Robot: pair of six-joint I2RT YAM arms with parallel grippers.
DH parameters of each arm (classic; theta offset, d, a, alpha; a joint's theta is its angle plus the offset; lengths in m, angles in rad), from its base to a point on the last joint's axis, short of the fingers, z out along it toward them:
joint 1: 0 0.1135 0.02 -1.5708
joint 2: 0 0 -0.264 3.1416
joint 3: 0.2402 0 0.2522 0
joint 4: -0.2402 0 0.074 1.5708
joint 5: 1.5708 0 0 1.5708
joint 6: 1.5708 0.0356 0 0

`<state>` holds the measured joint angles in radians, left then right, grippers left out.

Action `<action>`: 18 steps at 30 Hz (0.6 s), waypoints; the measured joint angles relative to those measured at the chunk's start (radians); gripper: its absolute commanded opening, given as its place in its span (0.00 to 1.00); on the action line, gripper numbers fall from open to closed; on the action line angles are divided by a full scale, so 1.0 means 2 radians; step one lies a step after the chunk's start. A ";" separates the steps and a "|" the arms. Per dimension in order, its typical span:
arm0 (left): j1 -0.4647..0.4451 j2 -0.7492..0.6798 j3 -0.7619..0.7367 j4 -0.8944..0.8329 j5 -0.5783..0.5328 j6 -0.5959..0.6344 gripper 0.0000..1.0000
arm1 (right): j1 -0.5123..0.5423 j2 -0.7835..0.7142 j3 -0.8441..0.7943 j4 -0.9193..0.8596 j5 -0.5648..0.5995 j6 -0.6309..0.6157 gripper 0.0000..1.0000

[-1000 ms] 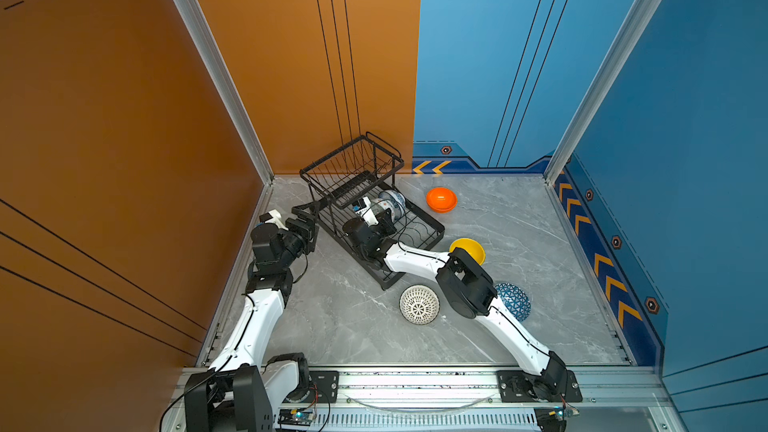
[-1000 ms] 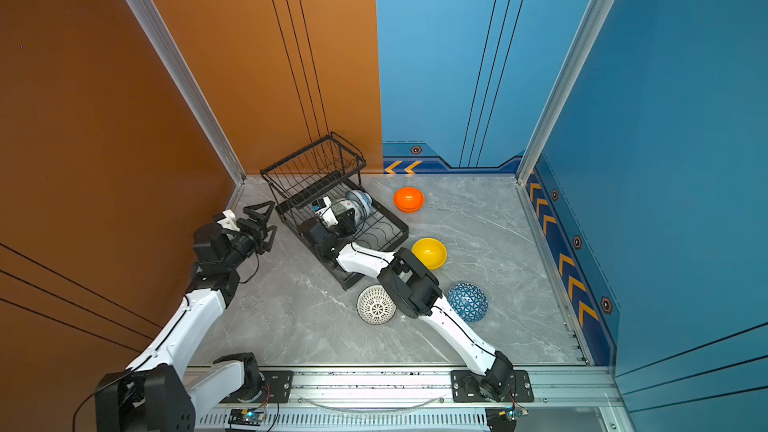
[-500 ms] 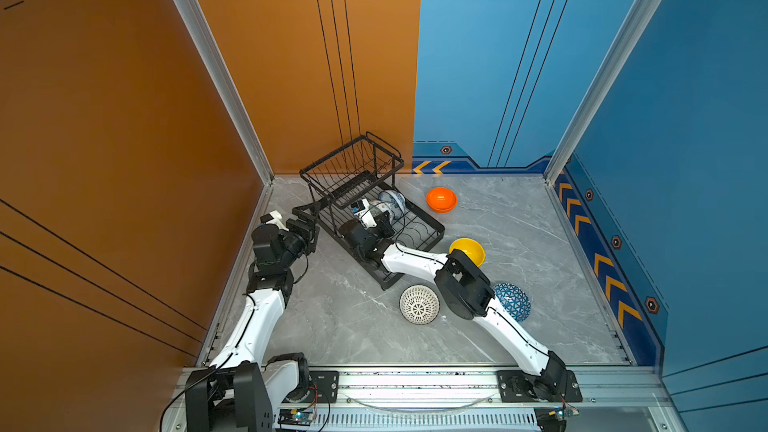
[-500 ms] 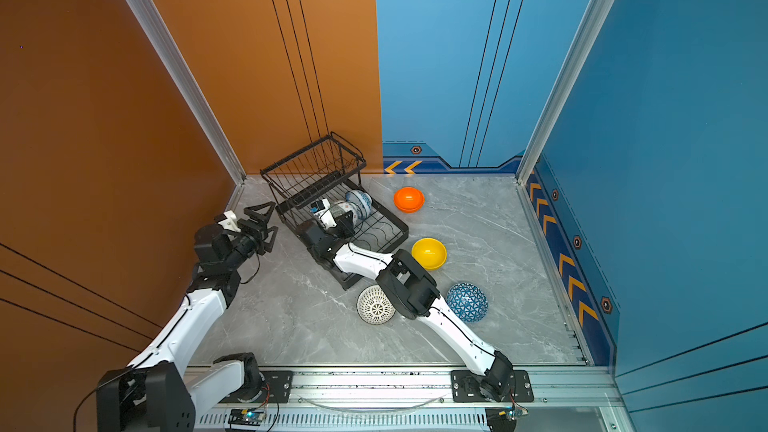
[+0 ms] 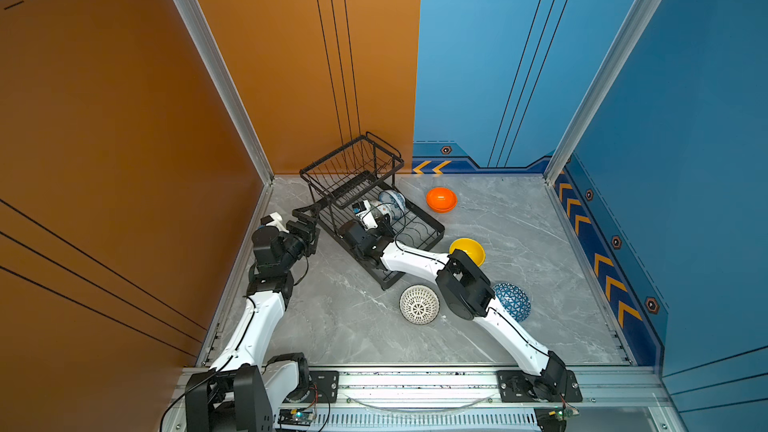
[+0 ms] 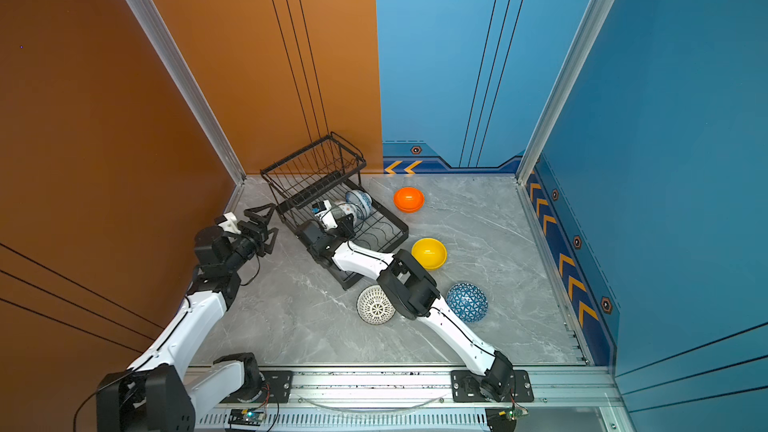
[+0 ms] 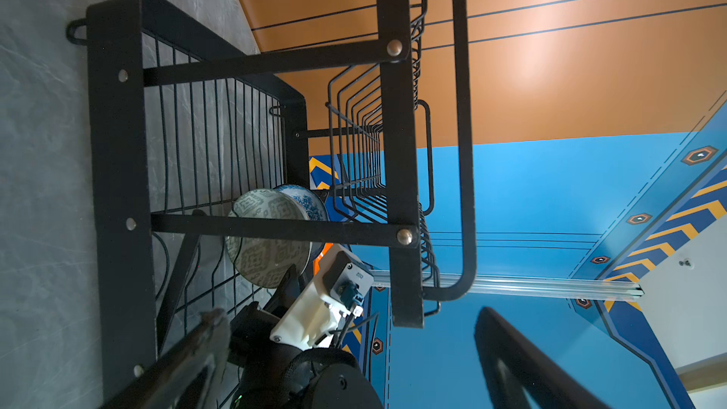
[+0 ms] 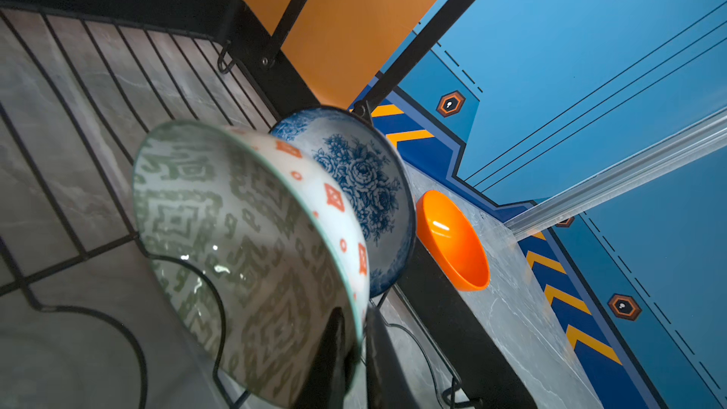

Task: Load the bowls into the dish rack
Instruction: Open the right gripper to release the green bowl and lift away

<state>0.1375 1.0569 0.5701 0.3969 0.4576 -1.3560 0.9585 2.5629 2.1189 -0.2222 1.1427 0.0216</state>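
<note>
The black wire dish rack [image 5: 428,218] [image 6: 390,218] stands at the back left, its raised basket [image 5: 353,160] toward the wall. A white-and-blue floral bowl [image 5: 392,200] [image 8: 366,182] stands on edge in the tray. Against it leans the pale green bowl [image 5: 380,210] [image 8: 244,238] [image 7: 267,245], with my right gripper [image 8: 360,324] [image 5: 381,223] shut on its rim, one finger inside and one outside. My left gripper [image 5: 309,222] [image 7: 350,314] stands open and empty beside the rack's left end. On the floor lie the orange [image 5: 441,199], yellow [image 5: 467,250], white lattice [image 5: 419,304] and blue triangle [image 5: 512,301] bowls.
The orange wall runs close behind the rack and along the left arm. My right arm stretches over the rack's near end, between the lattice bowl [image 6: 375,304] and the blue triangle bowl [image 6: 467,302]. The yellow bowl [image 6: 429,253] lies just right of its forearm.
The right gripper and the green bowl have shifted only slightly inside the rack. The left arm has not moved.
</note>
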 measured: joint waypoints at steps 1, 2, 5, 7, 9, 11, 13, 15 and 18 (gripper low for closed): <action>0.000 0.000 0.000 0.000 0.000 0.000 0.98 | 0.000 0.000 0.000 -0.007 -0.004 0.006 0.15; 0.000 -0.001 0.000 0.000 0.000 0.000 0.98 | 0.000 -0.001 0.000 -0.012 -0.008 0.009 0.15; 0.000 -0.001 0.000 0.001 0.000 0.000 0.98 | 0.000 -0.004 0.000 -0.028 -0.017 0.016 0.16; 0.000 -0.001 0.000 0.001 0.000 0.000 0.98 | -0.001 -0.006 0.000 -0.034 -0.022 0.019 0.16; 0.000 -0.001 0.000 0.001 0.000 0.000 0.98 | -0.001 -0.008 0.000 -0.040 -0.026 0.021 0.17; 0.000 -0.002 0.000 0.001 0.000 0.000 0.98 | -0.001 -0.012 0.000 -0.046 -0.032 0.023 0.19; 0.000 -0.003 0.000 0.001 0.000 0.000 0.98 | -0.002 -0.017 -0.002 -0.052 -0.035 0.023 0.23; 0.000 -0.004 0.000 0.001 0.000 0.000 0.98 | -0.002 -0.022 -0.004 -0.056 -0.036 0.024 0.27; 0.000 -0.007 0.000 0.000 0.000 0.000 0.98 | -0.002 -0.032 -0.008 -0.060 -0.037 0.027 0.30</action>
<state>0.1375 1.0431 0.5701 0.3969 0.4572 -1.3556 0.9554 2.4985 2.1033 -0.3428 1.0687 0.0750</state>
